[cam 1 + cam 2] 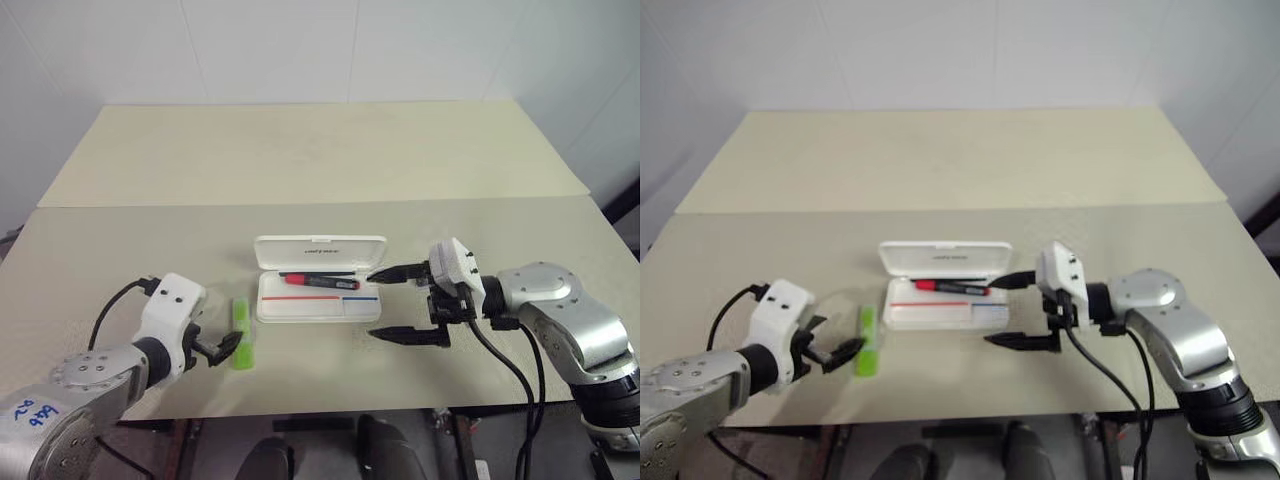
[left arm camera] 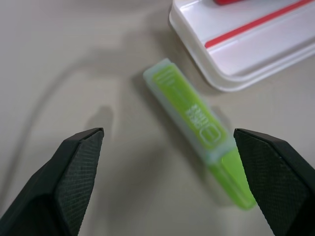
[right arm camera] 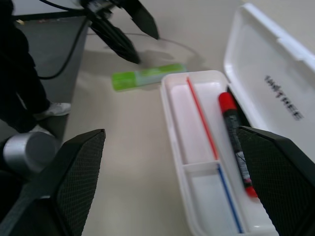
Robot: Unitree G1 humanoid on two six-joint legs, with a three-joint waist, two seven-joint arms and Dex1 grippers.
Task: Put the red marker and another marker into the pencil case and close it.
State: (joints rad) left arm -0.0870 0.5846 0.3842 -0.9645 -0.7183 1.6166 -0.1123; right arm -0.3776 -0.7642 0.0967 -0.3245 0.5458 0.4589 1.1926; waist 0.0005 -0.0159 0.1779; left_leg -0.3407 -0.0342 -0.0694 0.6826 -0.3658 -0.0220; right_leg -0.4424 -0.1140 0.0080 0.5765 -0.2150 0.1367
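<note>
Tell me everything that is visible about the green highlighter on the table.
The highlighter is short, chunky and flat, bright lime green, seemingly plastic, with a paler translucent section carrying a printed label and a solid green end. It lies flat on the table, just left of the open pencil case, apart from it. The left gripper is open right at it, one fingertip close to its side; contact cannot be told. In the left wrist view it lies between the spread fingers.
</note>
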